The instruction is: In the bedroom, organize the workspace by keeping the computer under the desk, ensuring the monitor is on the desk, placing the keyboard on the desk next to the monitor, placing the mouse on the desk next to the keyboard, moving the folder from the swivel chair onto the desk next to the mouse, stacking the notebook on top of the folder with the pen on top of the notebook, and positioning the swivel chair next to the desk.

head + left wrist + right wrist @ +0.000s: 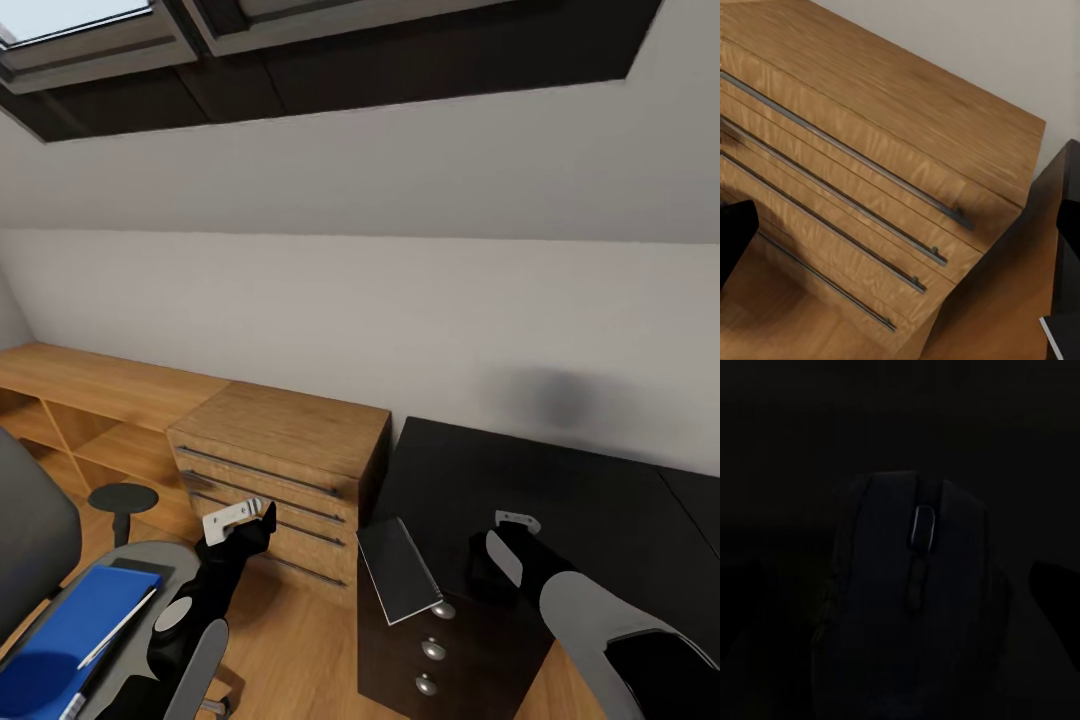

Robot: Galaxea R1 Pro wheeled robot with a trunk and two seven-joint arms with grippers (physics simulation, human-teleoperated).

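Note:
The swivel chair (30,530) stands at the lower left with the blue folder (70,620) on its seat and the thin white pen (118,625) lying on the folder. The grey notebook (400,570) rests on the corner of the black desk (600,480), above the drawer cabinet. My left gripper (262,518) hangs open in front of the wooden drawer chest (870,150), its fingers wide apart. My right gripper (485,570) points down onto the desk top right over the black mouse (907,600). That view is too dark to show the fingers.
A light-wood drawer chest (290,430) stands between a low wooden shelf (80,390) and the desk. A black three-drawer cabinet (440,660) sits under the desk's left end. The chair's black armrest (122,497) rises near my left arm. Skylights (90,30) sit overhead.

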